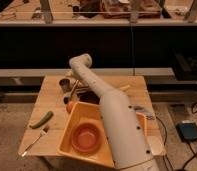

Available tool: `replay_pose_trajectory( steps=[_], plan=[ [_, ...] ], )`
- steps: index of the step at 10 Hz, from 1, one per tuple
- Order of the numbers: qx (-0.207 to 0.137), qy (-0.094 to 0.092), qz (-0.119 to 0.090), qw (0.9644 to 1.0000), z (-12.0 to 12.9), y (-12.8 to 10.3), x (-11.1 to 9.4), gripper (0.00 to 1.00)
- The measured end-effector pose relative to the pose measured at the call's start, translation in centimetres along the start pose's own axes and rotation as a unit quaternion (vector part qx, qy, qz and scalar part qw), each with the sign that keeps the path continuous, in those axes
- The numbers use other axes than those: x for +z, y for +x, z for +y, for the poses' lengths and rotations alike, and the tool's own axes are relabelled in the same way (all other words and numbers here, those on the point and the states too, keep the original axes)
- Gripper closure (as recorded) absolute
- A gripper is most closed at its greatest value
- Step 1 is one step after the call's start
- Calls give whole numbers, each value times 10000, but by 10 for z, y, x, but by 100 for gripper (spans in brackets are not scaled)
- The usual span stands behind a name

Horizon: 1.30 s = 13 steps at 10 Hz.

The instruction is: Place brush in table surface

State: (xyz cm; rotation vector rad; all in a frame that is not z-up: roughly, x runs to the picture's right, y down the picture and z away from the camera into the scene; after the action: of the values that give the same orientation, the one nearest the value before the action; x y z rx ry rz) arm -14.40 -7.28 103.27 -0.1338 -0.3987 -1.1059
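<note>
The robot's white arm is reaching over the yellow tub and bending down on the far side of it. The gripper is hanging low over the table surface, just behind the tub's back edge. Its two fingers are standing wide apart, but not as wide as they go. I am not seeing them squeeze anything.

The brush is showing as a thin pale stick right by the gripper, behind the tub's back left corner. It is slanting, with its low end pointing toward the tub and its high end pointing away. It is sitting just beside a small dark cup, which is a bit farther from the tub. I cannot tell if the brush is lying flat on the wood or leaning on the fingers.

An orange bowl is sitting inside the tub. A green vegetable is lying on the wood to the left of the tub, and a fork is lying left of the tub too, nearer the front edge of the table.

I am thinking the gripper is still coming down to grasp something. The brush is down at the table, outside the tub, and the fingers are not pinching it. What is left, I am guessing, is closing the fingers on the brush, and then placing it on the table surface without bumping the cup.
</note>
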Motion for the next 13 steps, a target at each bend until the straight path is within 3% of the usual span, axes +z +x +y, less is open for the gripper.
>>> replay_pose_trajectory(
  steps=[4,8,13],
  plan=[
    [-31,-89,-68,9999,5,-6,13,20],
    [-32,-150,-151,9998,11,-12,19,42],
    [-37,-208,-220,9995,12,-15,22,42]
  ],
)
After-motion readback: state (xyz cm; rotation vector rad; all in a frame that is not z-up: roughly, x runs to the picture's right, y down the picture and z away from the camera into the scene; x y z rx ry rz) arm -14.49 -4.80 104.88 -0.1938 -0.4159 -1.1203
